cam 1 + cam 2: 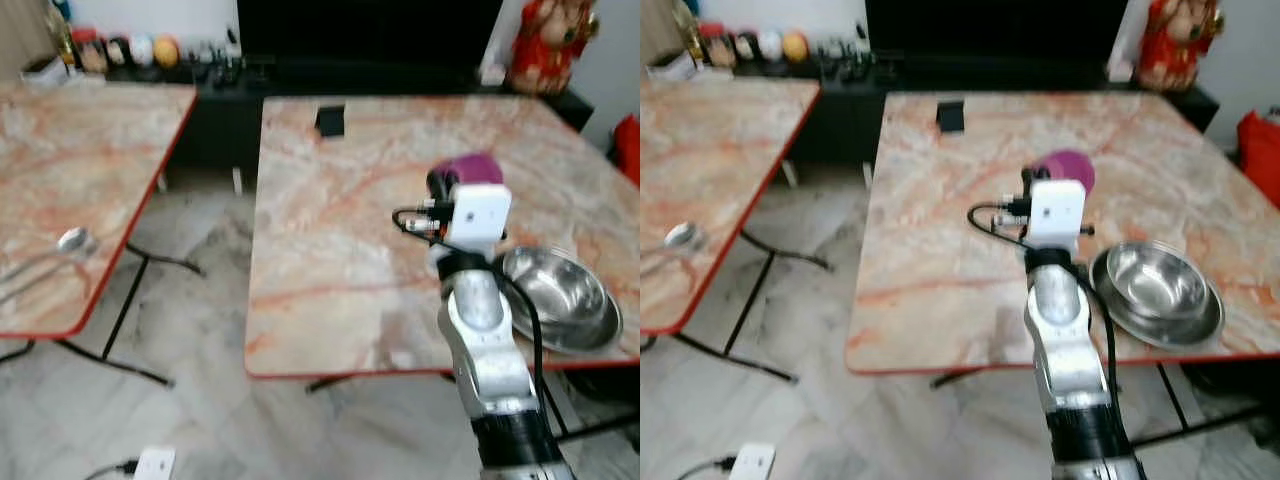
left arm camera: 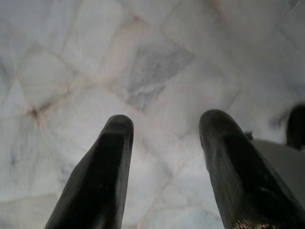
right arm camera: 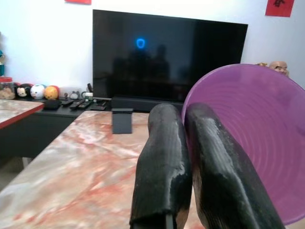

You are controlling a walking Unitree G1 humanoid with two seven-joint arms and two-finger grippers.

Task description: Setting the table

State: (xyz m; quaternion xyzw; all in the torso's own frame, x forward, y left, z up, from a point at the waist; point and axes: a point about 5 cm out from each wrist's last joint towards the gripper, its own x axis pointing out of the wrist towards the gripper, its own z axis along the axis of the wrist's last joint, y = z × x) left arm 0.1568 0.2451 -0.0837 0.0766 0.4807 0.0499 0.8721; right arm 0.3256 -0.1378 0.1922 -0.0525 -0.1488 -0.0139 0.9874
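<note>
My right gripper [image 3: 183, 113] is shut on the rim of a purple plastic bowl [image 3: 257, 143], one finger inside it and one outside. The purple bowl [image 1: 470, 168] is held tilted above the middle of the marble table [image 1: 340, 240], just beyond my white wrist camera. A shiny steel bowl [image 1: 560, 295] rests on the table's near right corner, right of my forearm. A metal spoon [image 1: 62, 244] lies near the front edge of the second marble table [image 1: 90, 150] on the left. My left gripper [image 2: 164, 126] hangs open over the pale floor tiles.
A small black object [image 1: 330, 120] stands at the table's far edge. A dark TV [image 3: 162, 57] on a low black cabinet with toys lines the back wall. A red figurine [image 1: 550, 40] is at back right. A gap of tiled floor separates the tables; a white power strip [image 1: 152, 464] lies there.
</note>
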